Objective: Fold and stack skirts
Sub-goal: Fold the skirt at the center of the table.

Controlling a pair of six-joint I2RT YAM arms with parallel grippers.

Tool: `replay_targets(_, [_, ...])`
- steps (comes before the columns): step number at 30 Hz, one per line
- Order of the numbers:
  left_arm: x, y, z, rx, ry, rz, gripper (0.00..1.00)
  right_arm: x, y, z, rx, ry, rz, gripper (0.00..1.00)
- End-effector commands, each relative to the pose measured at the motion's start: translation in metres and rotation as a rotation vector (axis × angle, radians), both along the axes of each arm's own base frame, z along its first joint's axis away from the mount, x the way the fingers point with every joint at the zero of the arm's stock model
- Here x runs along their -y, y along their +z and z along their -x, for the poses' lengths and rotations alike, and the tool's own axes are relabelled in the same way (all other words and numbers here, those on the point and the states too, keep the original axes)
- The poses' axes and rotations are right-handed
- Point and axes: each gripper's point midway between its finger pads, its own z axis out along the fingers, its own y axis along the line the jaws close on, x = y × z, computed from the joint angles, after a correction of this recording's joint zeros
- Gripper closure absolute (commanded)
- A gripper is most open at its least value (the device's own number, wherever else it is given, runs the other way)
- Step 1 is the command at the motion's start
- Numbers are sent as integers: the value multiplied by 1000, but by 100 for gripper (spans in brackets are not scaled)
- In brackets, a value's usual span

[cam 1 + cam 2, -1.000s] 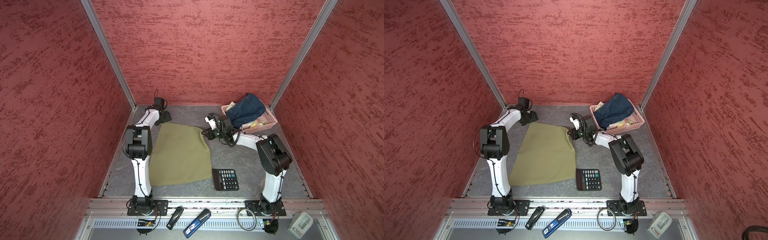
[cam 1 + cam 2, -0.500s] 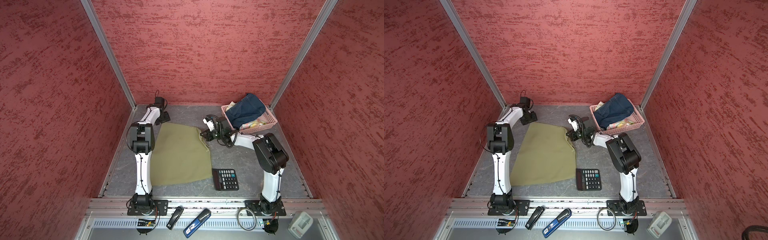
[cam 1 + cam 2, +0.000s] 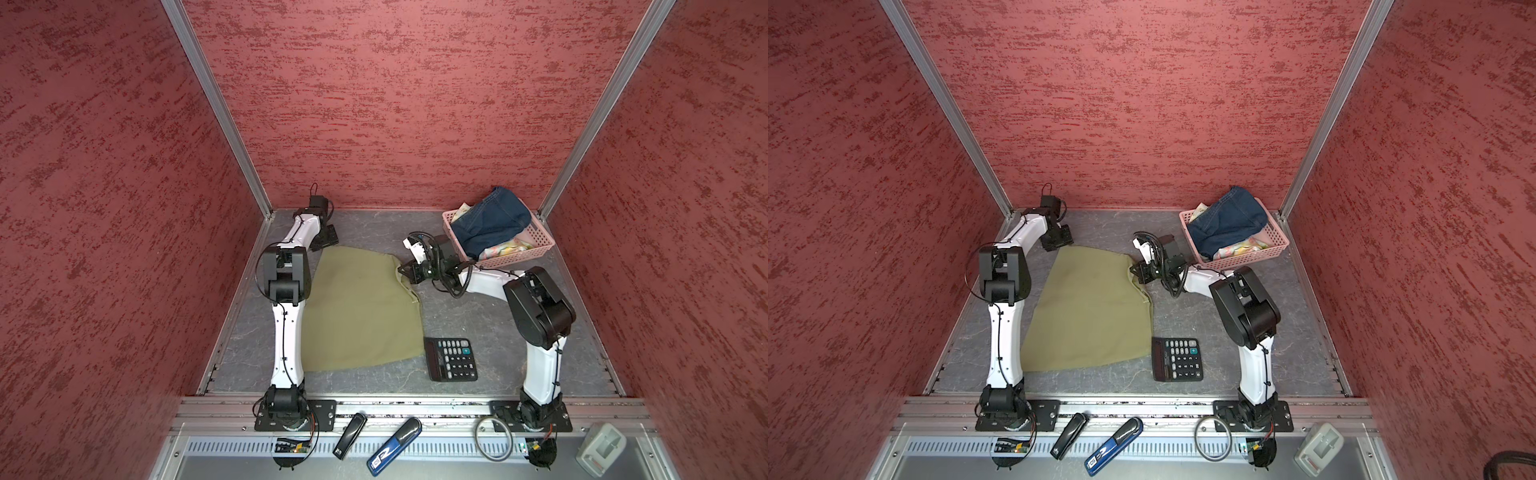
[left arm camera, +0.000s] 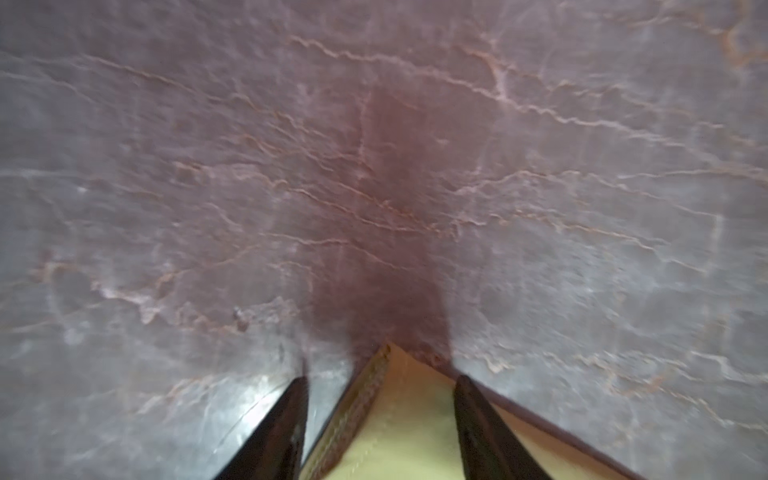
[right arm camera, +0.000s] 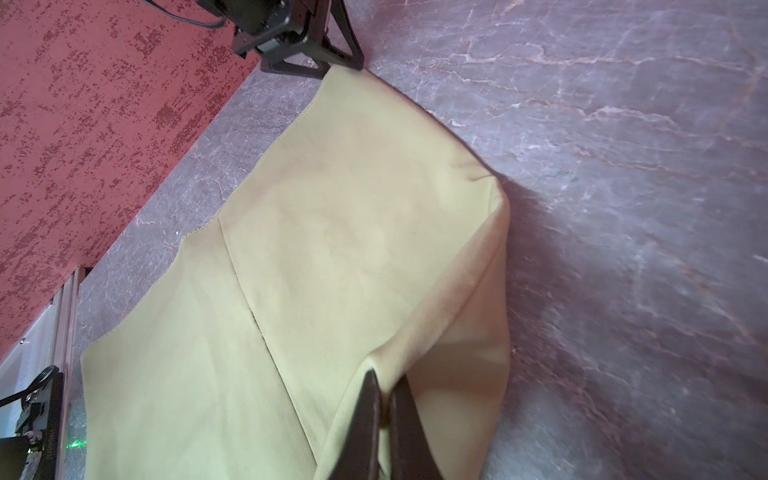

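The olive-green skirt (image 3: 357, 307) (image 3: 1088, 307) lies flat on the grey floor between the two arms. At its far left corner sits my left gripper (image 3: 328, 241) (image 4: 380, 378), jaws apart, with the corner of the skirt (image 4: 407, 415) between the fingers. My right gripper (image 3: 405, 272) (image 5: 384, 376) is shut on the far right corner, where the cloth (image 5: 332, 232) is pinched and lifted slightly. The denim skirt (image 3: 490, 222) lies heaped in the pink basket (image 3: 511, 259) on top of the floral skirt (image 3: 505, 248).
A black calculator (image 3: 451, 358) lies by the skirt's near right corner. The basket stands at the back right against the wall. Red walls close in three sides. A stapler (image 3: 350, 430), a blue device (image 3: 395, 446) and a ring (image 3: 494, 438) lie on the front rail.
The left arm's elbow has shifted a little to the right, with its gripper staying at the skirt's far left corner. The right gripper keeps its hold and has barely moved.
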Motion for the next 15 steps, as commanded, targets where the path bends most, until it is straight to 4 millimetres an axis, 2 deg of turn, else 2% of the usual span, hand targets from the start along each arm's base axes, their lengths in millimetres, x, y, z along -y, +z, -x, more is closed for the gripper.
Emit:
replay_targets(1, [-8,-6,3,-32,13,4,51,-6,18,-8,68,2,-14,100])
replay_targets(5, [-7,-9,3,-44,12,8,64,-5,17,-8,69,-4,-11,100])
replay_targets(8, [-5,-9,3,-44,7,11,81,-5,15,-9,67,-6,-8,100])
replay_targets(10, [-6,-9,2,-43,9,13,99,-5,16,-10,71,-8,-7,100])
replay_targets(15, [-3,0,-6,-3,7,29,100,-5,16,-16,76,-23,4,100])
